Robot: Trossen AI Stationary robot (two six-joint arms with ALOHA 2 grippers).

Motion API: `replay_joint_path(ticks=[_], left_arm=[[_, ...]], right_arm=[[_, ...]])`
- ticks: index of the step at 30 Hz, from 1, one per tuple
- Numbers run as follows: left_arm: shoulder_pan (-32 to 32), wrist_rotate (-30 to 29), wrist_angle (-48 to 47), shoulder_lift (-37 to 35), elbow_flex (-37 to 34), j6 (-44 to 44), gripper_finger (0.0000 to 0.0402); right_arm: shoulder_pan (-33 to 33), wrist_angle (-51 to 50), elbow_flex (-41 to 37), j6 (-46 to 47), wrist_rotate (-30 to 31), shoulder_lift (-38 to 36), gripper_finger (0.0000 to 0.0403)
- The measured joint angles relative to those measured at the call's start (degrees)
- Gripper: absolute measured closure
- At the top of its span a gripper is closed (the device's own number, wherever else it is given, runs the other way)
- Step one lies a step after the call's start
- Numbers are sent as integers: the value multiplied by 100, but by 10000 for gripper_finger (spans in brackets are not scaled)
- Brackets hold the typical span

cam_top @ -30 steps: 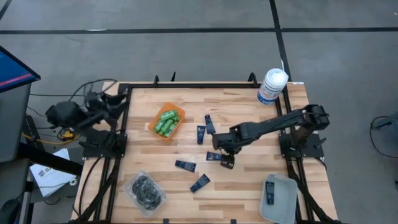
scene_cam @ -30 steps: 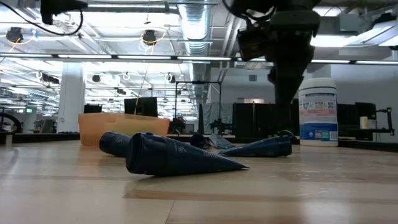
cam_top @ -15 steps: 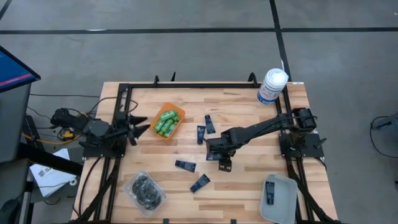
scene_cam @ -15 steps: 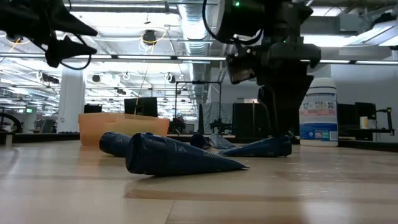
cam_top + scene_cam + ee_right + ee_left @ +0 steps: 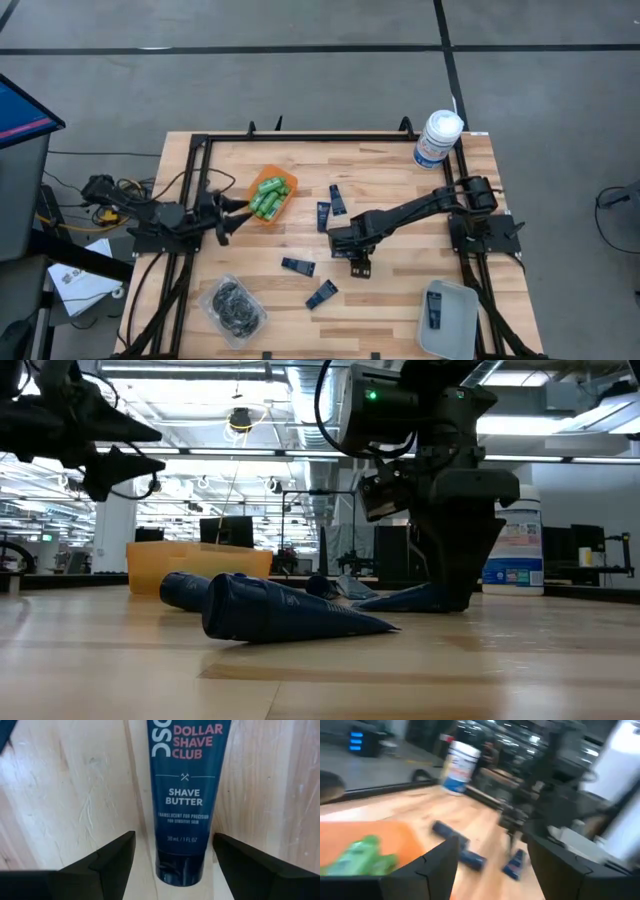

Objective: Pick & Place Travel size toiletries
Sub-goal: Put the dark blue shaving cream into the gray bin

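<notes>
Right gripper (image 5: 357,262) low at centre of high view, right over a dark navy tube (image 5: 184,795) lying flat on the wooden table (image 5: 400,300). In right wrist view, tube sits squarely between the two dark fingers (image 5: 105,857), long axis running straight ahead from the jaws, cap end nearest the wrist. Fingers spread wide, one on each side of the tube, bare wood showing between pads and tube; nothing gripped yet. In low view, fingertips look down at table level. Judged next: close across the tube's narrow width.

Left gripper (image 5: 222,222) at left of high view, just beside the orange tray (image 5: 250,195) of green bottles (image 5: 268,196); open, holding nothing, far from the tube. Right arm clearly the nearer one.

Other navy tubes (image 5: 322,293) scattered lower centre; one more in the grey bin (image 5: 455,325) at lower right. Clear packet of black round pieces (image 5: 232,305) at lower left.
</notes>
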Motion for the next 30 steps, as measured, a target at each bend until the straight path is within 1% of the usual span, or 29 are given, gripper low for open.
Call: replay_joint_path(ticks=[3, 6, 8, 10, 16, 22, 26, 30], left_arm=[[-1, 919, 30, -116, 0, 44, 191], [-1, 1896, 39, -280, 0, 29, 220], [1, 2320, 32, -397, 0, 94, 241], [1, 2536, -63, -523, 0, 234, 262], [50, 2475, -230, -639, 0, 630, 318], [150, 2505, -243, -654, 0, 672, 363], [259, 2510, -252, -687, 0, 816, 392], [473, 2557, -263, -685, 2, 880, 399]], right_arm=[[-52, 6, -1, 5, 31, 2, 141], [-78, 21, -1, -8, 38, 5, 156], [-78, 71, -34, -62, 74, 4, 175], [-76, 74, -37, -125, 104, 4, 199], [-82, 45, -39, -193, 132, 4, 286], [-89, 1, -34, -248, 96, 7, 288], [-74, -22, -39, -223, 64, -38, 272], [-54, -71, -46, -219, 52, -136, 282]])
